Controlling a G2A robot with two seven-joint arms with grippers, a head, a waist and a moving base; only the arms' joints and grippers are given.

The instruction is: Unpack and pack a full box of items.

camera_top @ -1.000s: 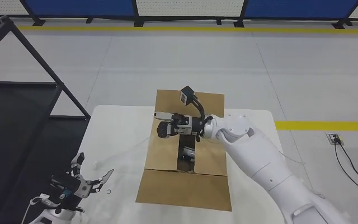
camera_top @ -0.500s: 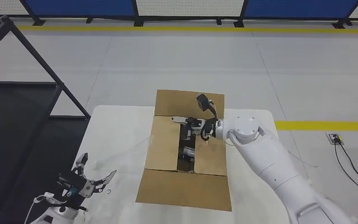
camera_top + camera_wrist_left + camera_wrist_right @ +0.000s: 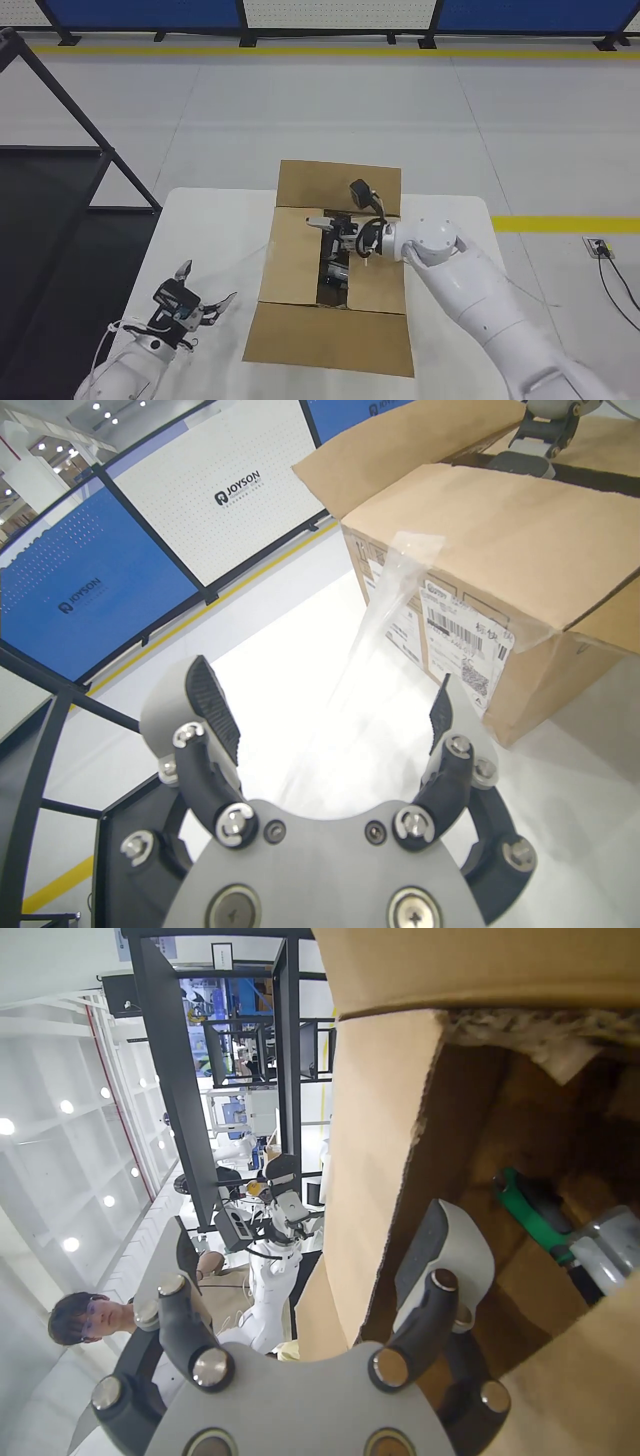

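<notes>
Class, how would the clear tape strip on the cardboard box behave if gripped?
The clear tape strip looks thin and bowed, so probably floppy and light. One end seems stuck to the cardboard box, so pulling likely peels it.

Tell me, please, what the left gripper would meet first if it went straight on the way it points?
Most likely the clear tape strip hanging from the box, which trails down toward the open left gripper; the box's labelled side lies beyond. Depth is hard to judge.
</notes>
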